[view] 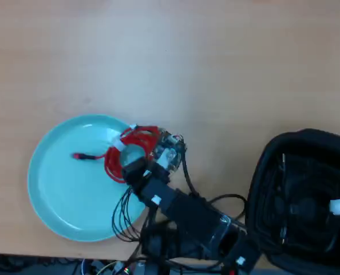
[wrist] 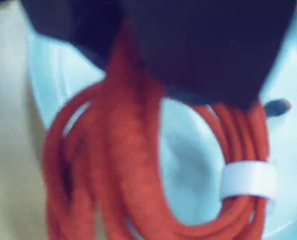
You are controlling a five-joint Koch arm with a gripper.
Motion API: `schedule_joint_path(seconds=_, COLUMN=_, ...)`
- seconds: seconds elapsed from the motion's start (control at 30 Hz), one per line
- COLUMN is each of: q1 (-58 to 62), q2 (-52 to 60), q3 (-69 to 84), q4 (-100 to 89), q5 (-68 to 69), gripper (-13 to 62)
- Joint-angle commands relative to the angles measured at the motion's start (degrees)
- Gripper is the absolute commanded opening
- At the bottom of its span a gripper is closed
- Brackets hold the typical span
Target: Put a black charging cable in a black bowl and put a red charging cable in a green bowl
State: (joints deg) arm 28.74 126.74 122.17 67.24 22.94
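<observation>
A pale wooden table [view: 176, 63] carries the green bowl [view: 55, 195] and, well apart, the black bowl [view: 261, 189]

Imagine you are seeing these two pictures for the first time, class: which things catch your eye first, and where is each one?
The red charging cable stands out most: a bright coil at the gripper, over the right part of the green bowl at lower left in the overhead view, one plug trailing left across the dish. At lower right sits the black bowl, with the black charging cable inside, marked by its white tie band.
</observation>
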Motion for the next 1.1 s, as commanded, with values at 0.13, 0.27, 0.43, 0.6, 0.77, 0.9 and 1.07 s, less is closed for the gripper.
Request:
schedule_joint_path(seconds=0.13, q1=-2.4, q2=-8.8, q3=-46.1, q4=10.5, q5=1.2, gripper=-6.3)
schedule_joint_path(seconds=0.27, q1=-4.7, q2=-12.0, q3=-53.1, q4=14.2, q5=2.5, gripper=-6.3)
schedule_joint_path(seconds=0.43, q1=-9.6, q2=-18.2, q3=-64.1, q4=20.0, q5=3.3, gripper=-6.3)
schedule_joint_path(seconds=0.6, q1=-15.7, q2=-21.9, q3=-67.6, q4=21.9, q5=3.0, gripper=-6.3)
schedule_joint_path(seconds=0.77, q1=-23.5, q2=-26.9, q3=-67.2, q4=21.4, q5=2.5, gripper=-6.3)
schedule_joint_path(seconds=0.9, q1=-27.6, q2=-28.7, q3=-66.4, q4=21.7, q5=3.0, gripper=-6.3)
schedule_joint_path(seconds=1.07, q1=-27.9, q2=-28.9, q3=-61.0, q4=21.7, q5=3.0, gripper=-6.1)
